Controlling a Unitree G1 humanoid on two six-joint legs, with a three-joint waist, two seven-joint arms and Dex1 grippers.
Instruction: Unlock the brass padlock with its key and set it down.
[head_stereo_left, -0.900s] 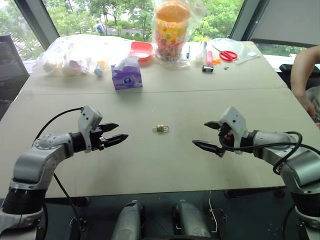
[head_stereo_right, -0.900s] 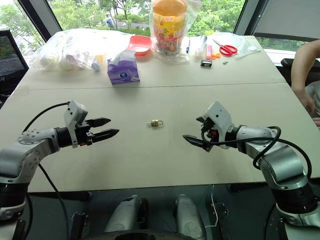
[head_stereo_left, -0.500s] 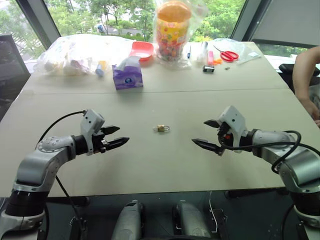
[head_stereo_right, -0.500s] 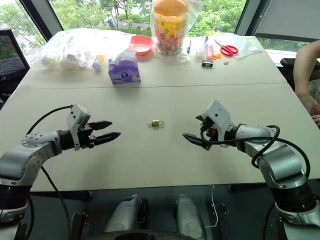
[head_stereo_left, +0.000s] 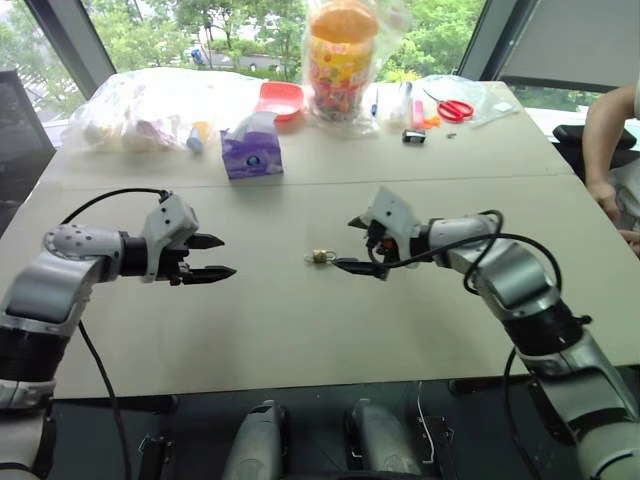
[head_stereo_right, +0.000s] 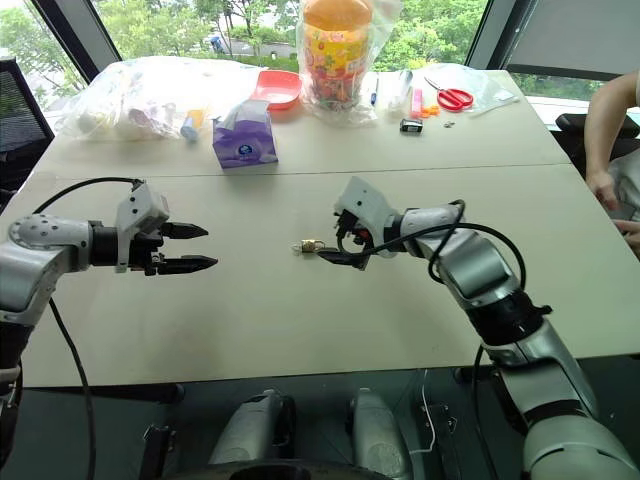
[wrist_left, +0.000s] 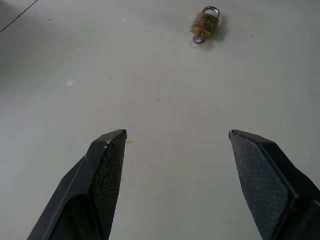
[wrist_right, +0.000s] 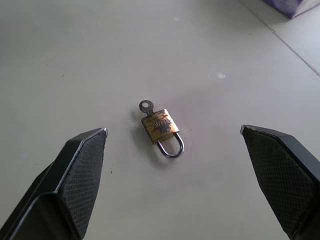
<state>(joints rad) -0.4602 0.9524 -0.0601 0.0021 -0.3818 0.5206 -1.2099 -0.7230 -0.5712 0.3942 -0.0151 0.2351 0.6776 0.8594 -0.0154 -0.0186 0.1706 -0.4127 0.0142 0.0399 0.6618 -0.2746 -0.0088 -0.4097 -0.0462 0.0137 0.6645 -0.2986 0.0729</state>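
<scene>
The small brass padlock (wrist_right: 161, 126), key in its base, lies flat on the pale grey counter (head_stereo_left: 300, 330). The right end effector (head_stereo_left: 352, 245) hovers just beside it, fingers spread wide. The left end effector (head_stereo_left: 212, 257), also open, hangs well apart.

The brass padlock (head_stereo_left: 321, 257) lies flat on the table (head_stereo_left: 300, 330) near the frame's centre, a key (wrist_right: 146, 106) in its base. The right gripper (head_stereo_left: 352, 246) sits just right of it, apart. The left gripper (head_stereo_left: 211, 257) hangs well to its left. Along the table's top edge stand a tissue box (head_stereo_left: 252, 152), upper left, a tray (head_stereo_left: 281, 100), a wrapped jar (head_stereo_left: 343, 55) and scissors (head_stereo_left: 455, 108), upper right.
</scene>
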